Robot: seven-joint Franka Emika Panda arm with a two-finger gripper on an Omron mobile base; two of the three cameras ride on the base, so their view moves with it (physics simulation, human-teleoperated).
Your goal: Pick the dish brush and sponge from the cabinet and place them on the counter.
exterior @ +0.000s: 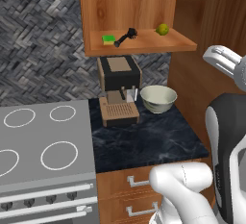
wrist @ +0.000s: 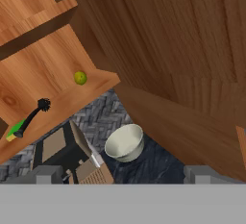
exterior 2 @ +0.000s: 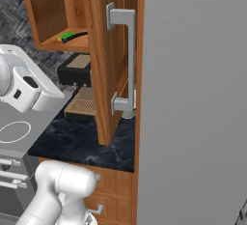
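We saw the dish brush [exterior: 126,37] lying on the open shelf of the cabinet [exterior: 139,6], its handle end touching the sponge [exterior: 109,39], which lay flat at the shelf's left part near the front edge. In the hand view the brush [wrist: 30,117] ran across the sponge [wrist: 14,130], with its bristled head pointing toward the shelf's back. A round yellow-green fruit [exterior: 162,29] sat on the same shelf, well apart to the right. The cabinet door [exterior 2: 110,60] stood swung open, its grey bar handle [exterior 2: 126,60] facing the right base camera.

Below the shelf, on the counter [exterior: 144,141], we found a coffee machine [exterior: 118,89] against the wall and a pale bowl [exterior: 158,98] just beside it on the right. The stovetop [exterior: 43,141] adjoined the counter on the left, and drawers [exterior: 134,192] sat beneath the slab.

The gripper [wrist: 123,175] hung in the air away from the shelf, its fingertips [wrist: 47,174] spread wide at the bottom of the hand view and holding nothing.
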